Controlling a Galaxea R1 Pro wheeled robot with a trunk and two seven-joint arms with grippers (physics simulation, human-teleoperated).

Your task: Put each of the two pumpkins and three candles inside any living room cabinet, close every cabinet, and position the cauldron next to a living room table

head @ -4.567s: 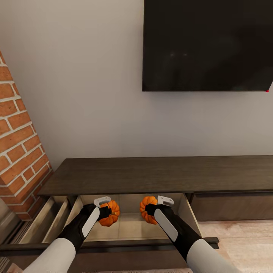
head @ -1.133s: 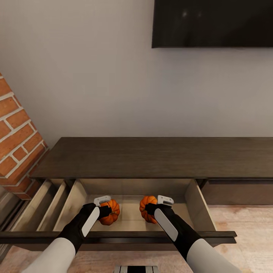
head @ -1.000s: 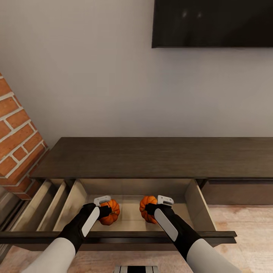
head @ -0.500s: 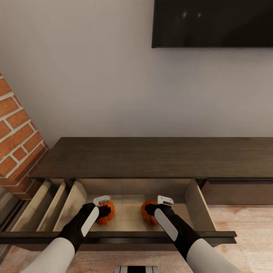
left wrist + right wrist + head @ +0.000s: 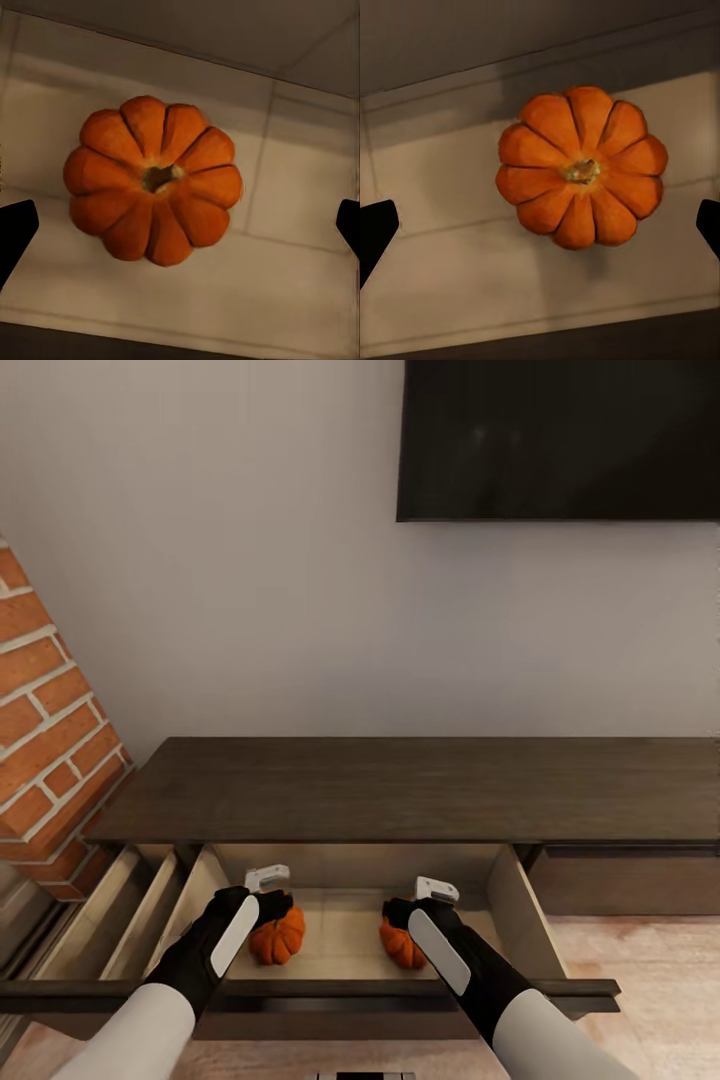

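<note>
The long, low dark brown cabinet (image 5: 420, 785) stands against a pale wall, with a black screen (image 5: 560, 438) mounted above it and a brick column (image 5: 45, 730) at the left. One wide drawer (image 5: 515, 905) is pulled out toward the robot, showing its pale floor and sides. A narrower compartment (image 5: 120, 920) to the left of it is open as well.

Both pumpkins lie on the drawer floor, well apart from each other. The left pumpkin (image 5: 280, 938) sits just below the left gripper (image 5: 268, 890), and in the left wrist view the left pumpkin (image 5: 154, 191) rests stem up on the pale tiles with the two dark fingertips (image 5: 16, 232) spread wide at either side, touching nothing. The left gripper is open and holds nothing.

The right pumpkin (image 5: 398, 945) lies partly hidden behind the right gripper (image 5: 425, 900) in the head view. In the right wrist view the right pumpkin (image 5: 581, 166) also sits stem up on the drawer floor, near the back wall, with the right fingertips (image 5: 376, 229) far apart at the edges and clear of it. The right gripper is open and empty too.

Both arms reach over the drawer's dark front edge, the grippers hanging above the fruit. A strip of light wood floor (image 5: 640, 950) shows at the right of the drawer.
</note>
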